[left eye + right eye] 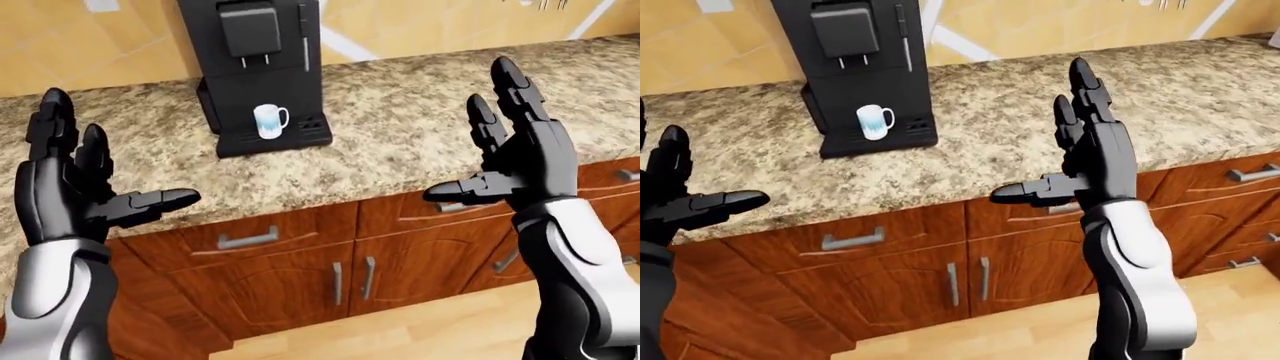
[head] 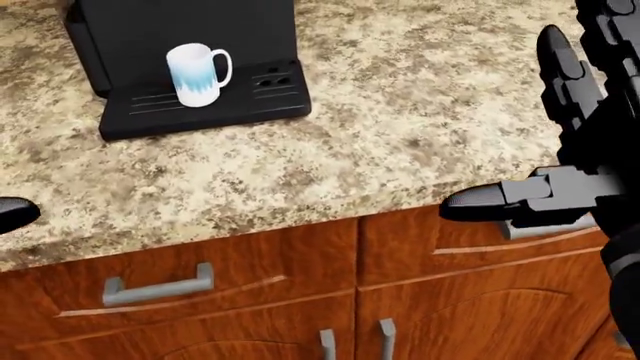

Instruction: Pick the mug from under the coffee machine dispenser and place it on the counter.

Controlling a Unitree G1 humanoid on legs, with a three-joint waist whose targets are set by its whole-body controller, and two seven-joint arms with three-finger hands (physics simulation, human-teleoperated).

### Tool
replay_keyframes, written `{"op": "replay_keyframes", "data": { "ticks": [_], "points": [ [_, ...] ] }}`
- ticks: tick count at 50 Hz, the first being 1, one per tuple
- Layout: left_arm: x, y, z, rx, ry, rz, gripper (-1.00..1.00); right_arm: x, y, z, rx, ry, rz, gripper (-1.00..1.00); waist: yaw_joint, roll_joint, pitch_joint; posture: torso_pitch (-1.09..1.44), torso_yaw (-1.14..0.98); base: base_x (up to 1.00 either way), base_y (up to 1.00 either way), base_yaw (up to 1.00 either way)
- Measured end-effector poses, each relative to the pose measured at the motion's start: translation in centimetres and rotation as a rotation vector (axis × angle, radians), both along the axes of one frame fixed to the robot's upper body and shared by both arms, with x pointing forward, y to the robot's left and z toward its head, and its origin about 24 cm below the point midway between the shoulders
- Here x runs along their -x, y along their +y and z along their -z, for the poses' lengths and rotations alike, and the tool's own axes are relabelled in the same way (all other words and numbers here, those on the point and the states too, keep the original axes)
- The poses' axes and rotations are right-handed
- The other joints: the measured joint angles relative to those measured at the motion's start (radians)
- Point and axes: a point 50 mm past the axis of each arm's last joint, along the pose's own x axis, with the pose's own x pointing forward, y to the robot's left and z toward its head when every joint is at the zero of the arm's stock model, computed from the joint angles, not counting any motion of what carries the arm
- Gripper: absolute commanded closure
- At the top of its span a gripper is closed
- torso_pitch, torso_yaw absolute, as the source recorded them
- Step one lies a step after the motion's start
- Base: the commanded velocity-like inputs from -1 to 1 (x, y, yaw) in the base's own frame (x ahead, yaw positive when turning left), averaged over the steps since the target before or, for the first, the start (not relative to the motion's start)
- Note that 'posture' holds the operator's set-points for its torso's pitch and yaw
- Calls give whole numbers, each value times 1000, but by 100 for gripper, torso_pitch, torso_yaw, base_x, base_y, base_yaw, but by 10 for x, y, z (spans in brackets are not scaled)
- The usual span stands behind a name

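Reaching comes next, and neither hand has started on it: the right hand [image 1: 515,161] stands upright with fingers spread and thumb out sideways, holding nothing, and the left hand [image 1: 75,187] mirrors it, just as open and empty. Both hover on the near side of the surface [image 2: 400,135], over its edge and the cabinet fronts. The mug [image 2: 197,74] sits well beyond and to the left of the right hand, up and to the right of the left hand, upright on the drip tray of the coffee machine [image 1: 262,71], under the dispenser. Its handle points toward the right hand's side, so I judge the right hand the better choice: come in low under the dispenser, close round the body or handle, then draw it out sideways before lifting, lest the rim strike the spout above.

Speckled granite stretches bare to the right of the machine, ample room for setting down. Below run wooden drawers [image 2: 170,281] with metal pulls; tiled wall rises behind, pale wood floor beneath.
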Motion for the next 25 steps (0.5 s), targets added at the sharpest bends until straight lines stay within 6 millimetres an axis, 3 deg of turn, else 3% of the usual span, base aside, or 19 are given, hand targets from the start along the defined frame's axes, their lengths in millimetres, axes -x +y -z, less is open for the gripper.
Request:
{"op": "replay_keyframes", "data": {
  "ticks": [5, 9, 14, 25],
  "points": [
    [1, -3, -6, -12, -29, 13, -100, 2, -3, -7, -5, -35, 24, -100, 8, -64, -1, 0, 0, 15, 31, 0],
    [3, -4, -9, -17, -47, 17, -100, 2, -5, -10, -16, -59, 28, -100, 14, -96, -3, 0, 0, 0, 0, 0],
    [-2, -4, 2, 5, 16, 29, -100, -1, -7, -2, -36, -9, 38, -100, 4, -68, 1, 0, 0, 0, 0, 0],
    [2, -5, -10, -15, -36, 24, -100, 2, -6, -10, -27, -50, 32, -100, -4, -57, -11, 0, 0, 0, 0, 0]
  ]
}}
